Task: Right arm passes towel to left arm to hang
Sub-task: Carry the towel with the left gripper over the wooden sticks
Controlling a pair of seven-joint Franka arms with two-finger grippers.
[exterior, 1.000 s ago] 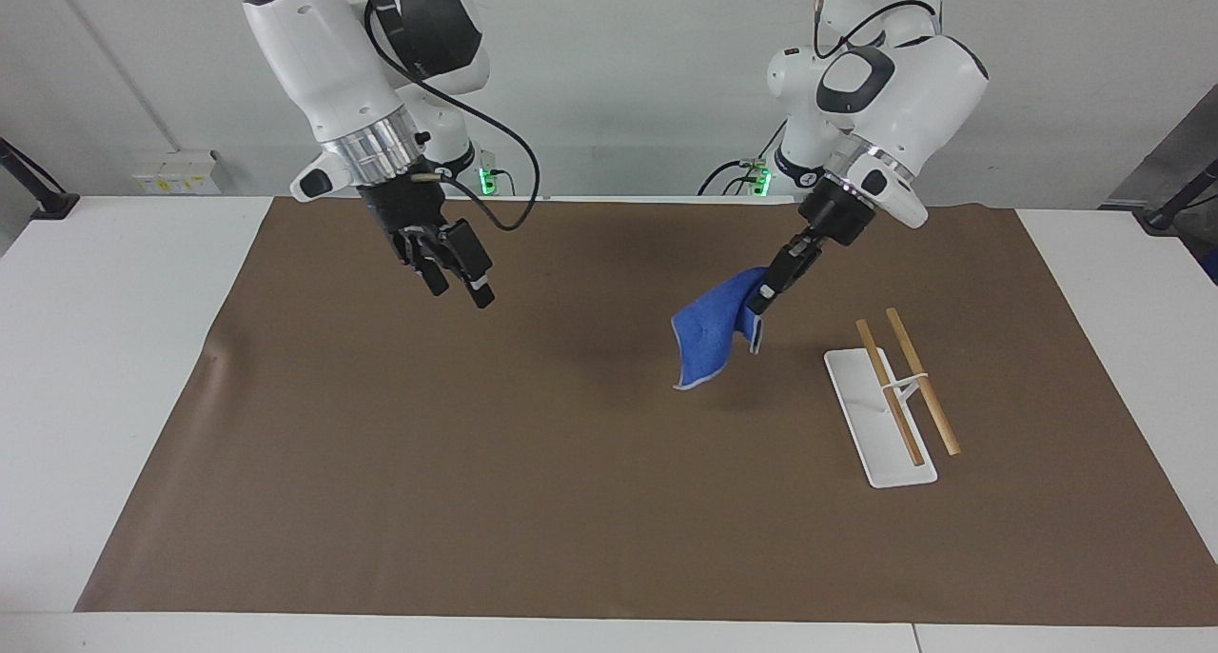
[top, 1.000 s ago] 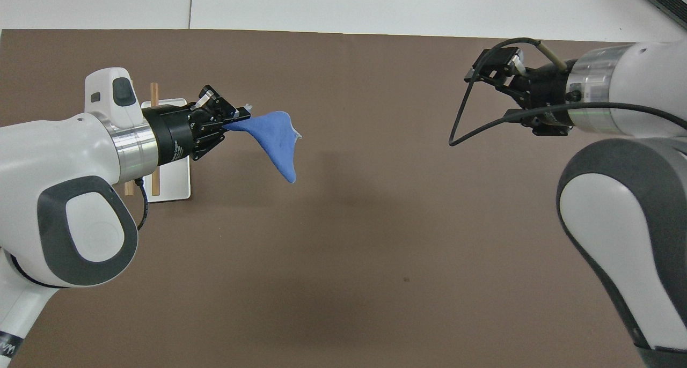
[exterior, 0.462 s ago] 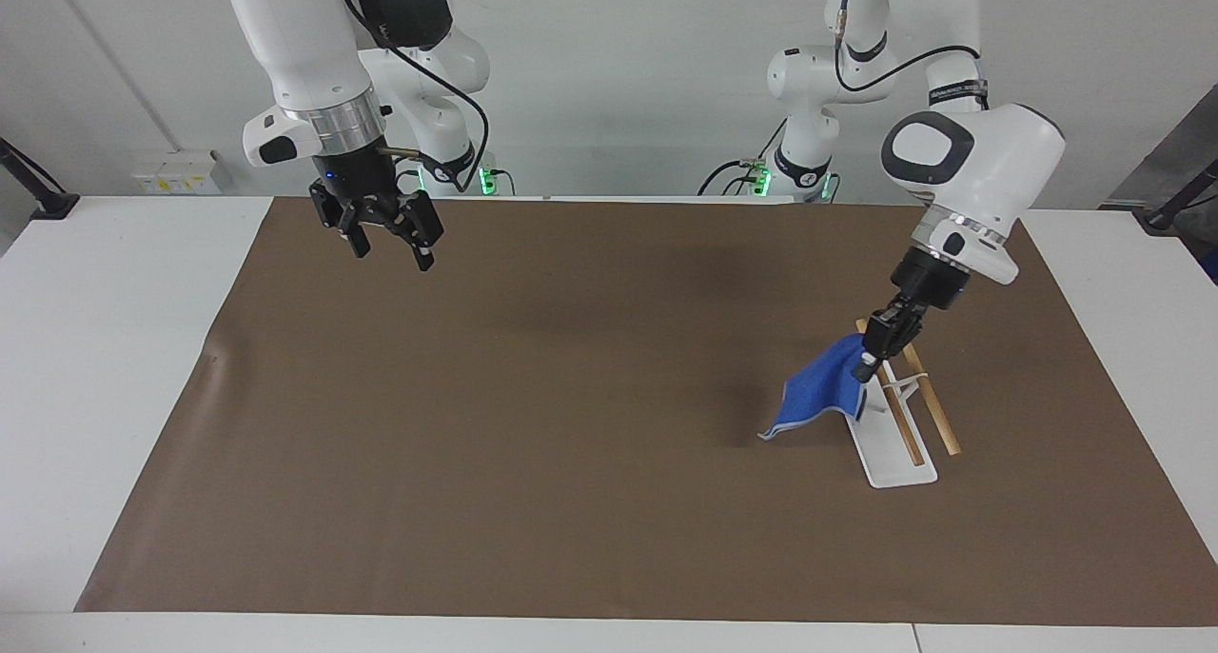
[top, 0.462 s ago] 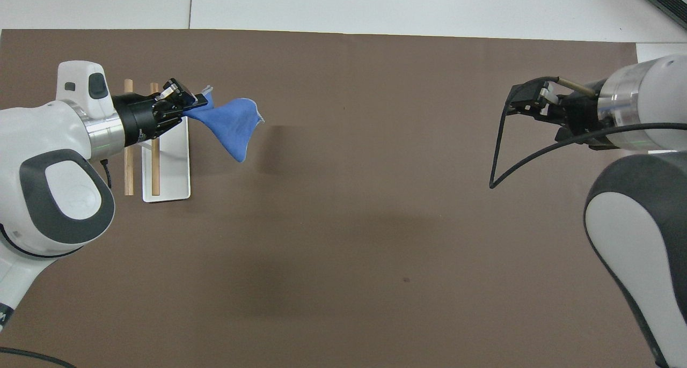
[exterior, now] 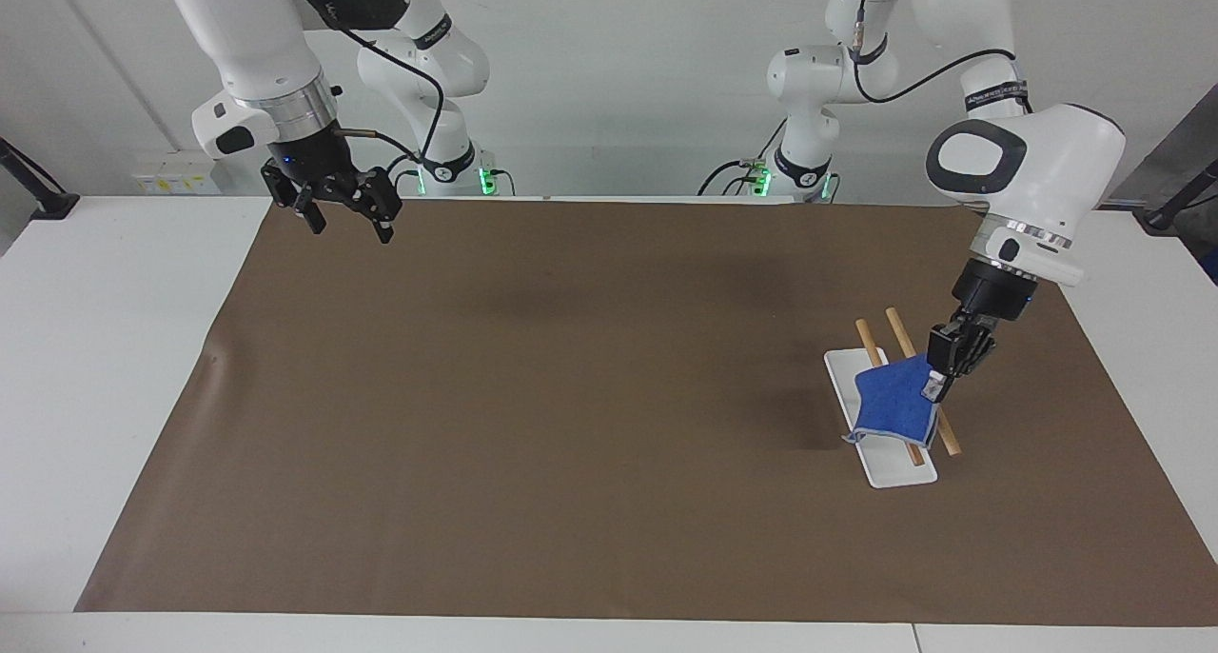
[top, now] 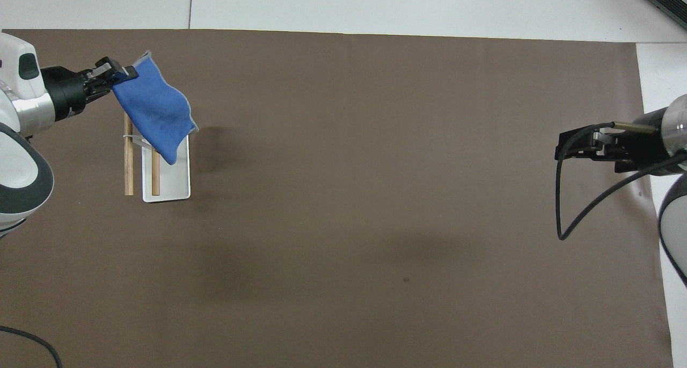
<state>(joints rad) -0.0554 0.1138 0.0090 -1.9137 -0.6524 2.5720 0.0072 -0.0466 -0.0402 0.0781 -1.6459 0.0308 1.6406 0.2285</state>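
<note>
- At the left arm's end of the counter (exterior: 114, 348), on the flat brown mat (exterior: 533, 425), stands a small rack (exterior: 899, 472): a white oblong base plate carrying two round wooden dowels (exterior: 864, 334) side by side on a thin white support.
- The dowels look smooth and pale, raised off the plate and parallel, running from nearer the robots to farther from them.
- The left hand (exterior: 937, 385) is shut tight on one corner of the towel (exterior: 894, 407), pinching the pale stitched edge between its fingertips.
- The towel is a soft royal-blue cloth with grey edging, hanging loosely from that corner over the rack; in the overhead view it covers the farther part of the dowels and plate.
- From the facing view I cannot tell whether the cloth already rests on a dowel or only hangs against it.
- Its long axis slants down and away from the hand, toward the middle of the counter, the lower edge drooping over the plate.
- The left arm (exterior: 1032, 172), white with a dark grey wrist panel, reaches down steeply over the rack.
- The right hand (exterior: 347, 220) hangs empty with its fingers spread wide, over the mat's edge at the right arm's end, a black cable (top: 582, 196) looping from it.
- The counter is white around the mat.
</note>
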